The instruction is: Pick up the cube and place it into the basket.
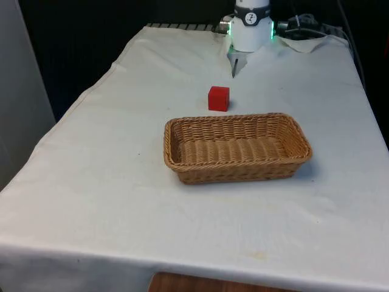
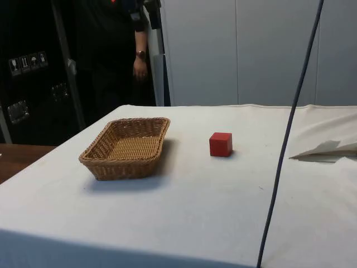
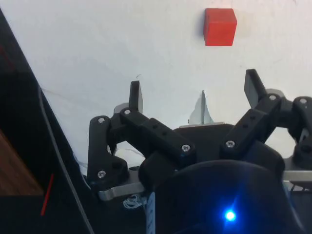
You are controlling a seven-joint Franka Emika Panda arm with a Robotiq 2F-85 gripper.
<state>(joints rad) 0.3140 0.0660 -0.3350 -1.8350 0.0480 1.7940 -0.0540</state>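
Observation:
A red cube (image 1: 219,98) sits on the white cloth just beyond the far rim of the woven wicker basket (image 1: 237,148). In the side view the cube (image 2: 221,144) stands apart from the basket (image 2: 128,147), a short gap between them. The basket is empty. My gripper (image 3: 193,94) hangs high above the cloth with its two black fingers (image 3: 135,96) spread wide and nothing between them; the cube (image 3: 220,27) lies well beyond the fingertips. The arm's base (image 1: 251,24) stands at the table's far end.
A dark cable (image 2: 290,134) hangs across the side view in front of the table. A person (image 2: 120,50) in dark clothes stands behind the table's far side. Crumpled cloth (image 1: 310,41) lies beside the robot base.

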